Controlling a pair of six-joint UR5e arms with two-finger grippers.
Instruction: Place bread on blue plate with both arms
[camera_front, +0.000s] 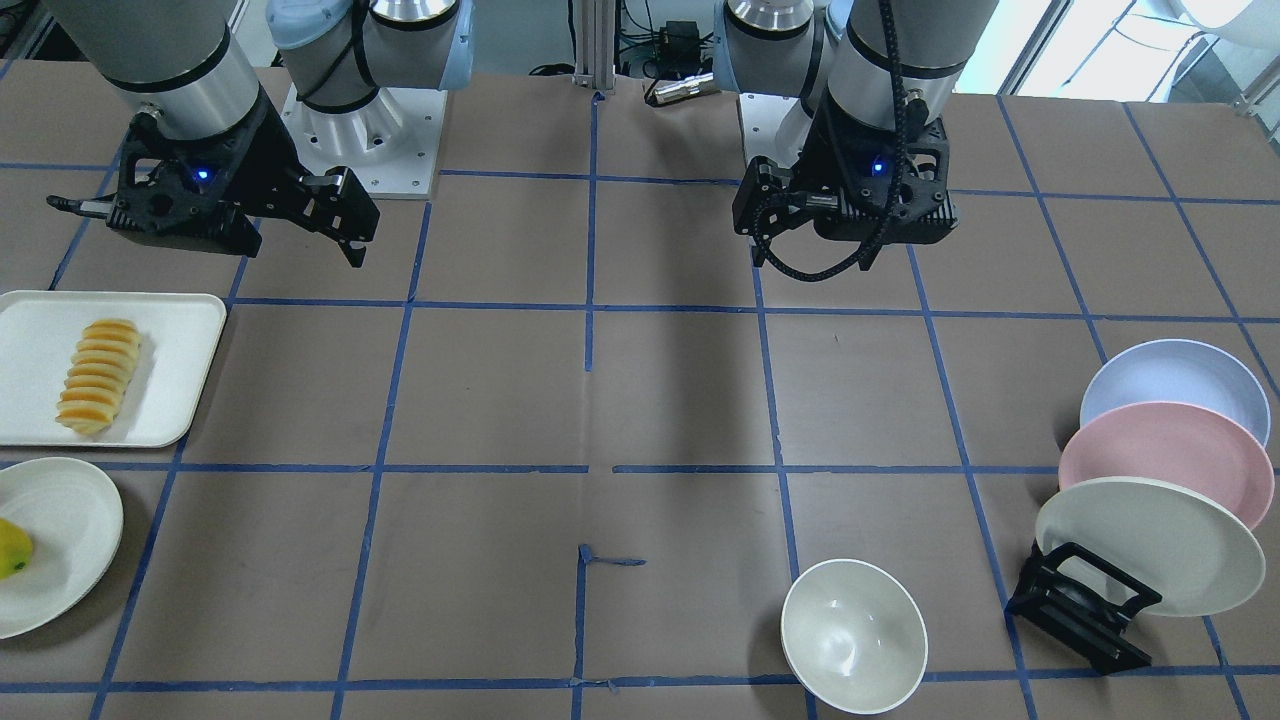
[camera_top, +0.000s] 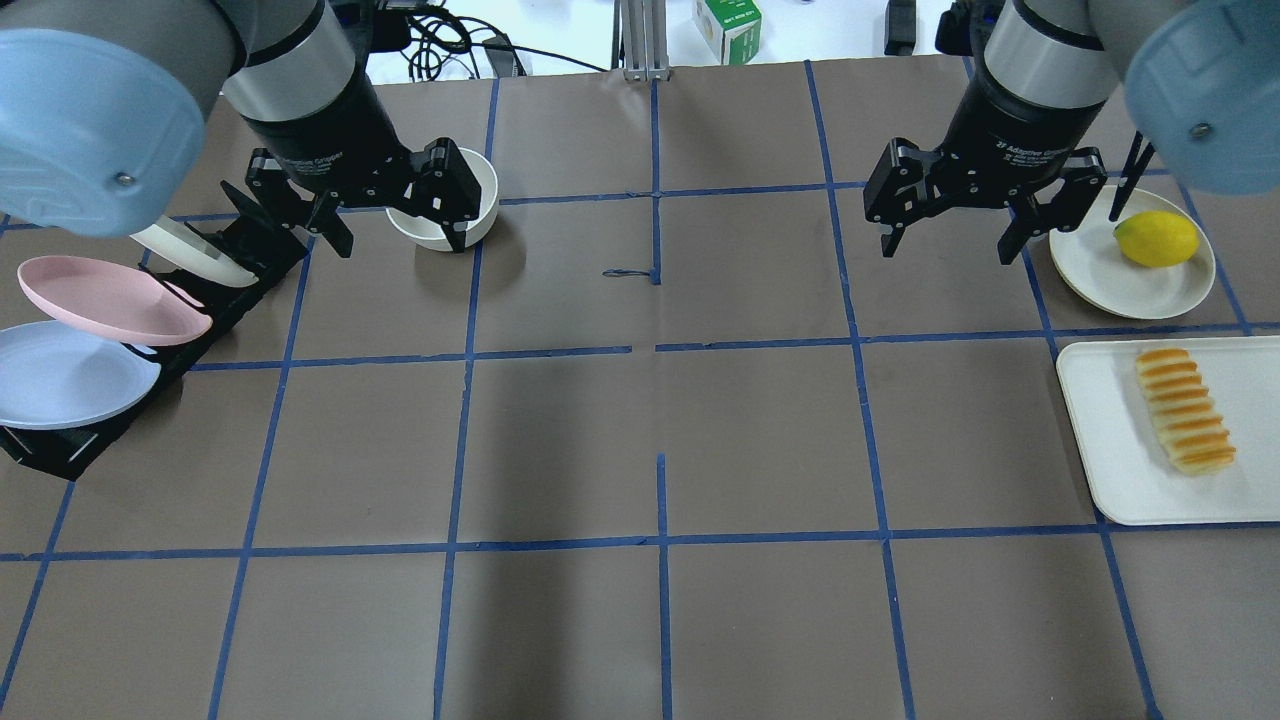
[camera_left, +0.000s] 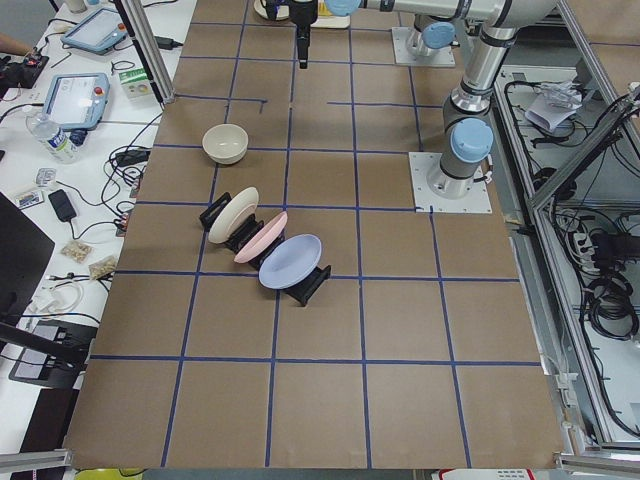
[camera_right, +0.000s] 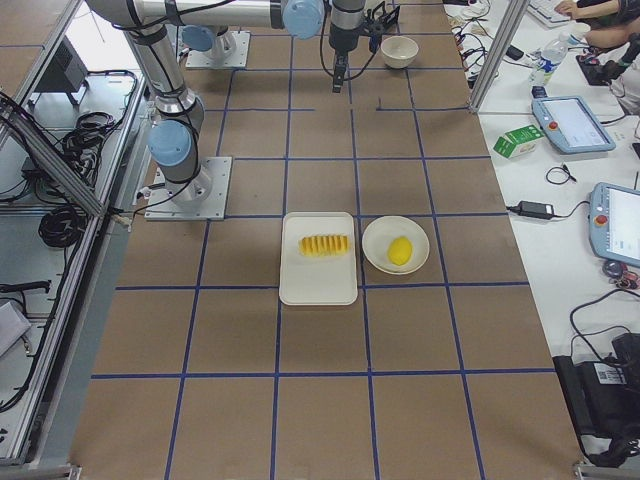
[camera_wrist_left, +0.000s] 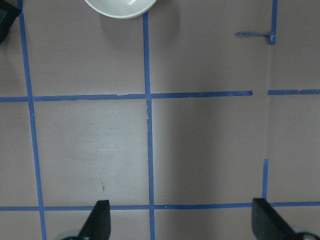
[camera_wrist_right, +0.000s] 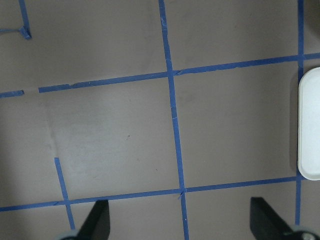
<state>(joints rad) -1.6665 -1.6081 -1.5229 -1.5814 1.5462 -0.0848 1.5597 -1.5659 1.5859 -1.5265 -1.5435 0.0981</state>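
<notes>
Two grippers, both spread wide and holding nothing. Left gripper (camera_top: 400, 240) hangs above the brown paper-covered table (camera_top: 650, 450), off to one side of a round white bowl (camera_top: 482, 185). Right gripper (camera_top: 946, 250) hangs above bare table, well away from a small cream plate (camera_top: 1110, 285) with a glossy yellow lemon (camera_top: 1156, 239) on it. Black fingers; the wrist views show only the tips, well apart, over the blue tape grid.

Bread (camera_top: 1185, 410) is a long yellow-orange loaf with ridged slice-like segments. It lies flat on a white rectangular tray (camera_top: 1100, 450) with rounded corners, at the table's right end. The tray is just beside the lemon plate, on its robot side.

Blue plate (camera_top: 60, 375) is round, shallow, matte and pale lavender-blue. It stands tilted in a black rack (camera_top: 60, 450) at the table's left end. It is the rack's nearest plate to the robot. Pink plate (camera_top: 100, 300) overlaps next to it, then a cream plate (camera_front: 1150, 545), all leaning the same way. Bread and blue plate are well apart, at opposite ends of the table. Neither gripper touches bread or plate.
</notes>
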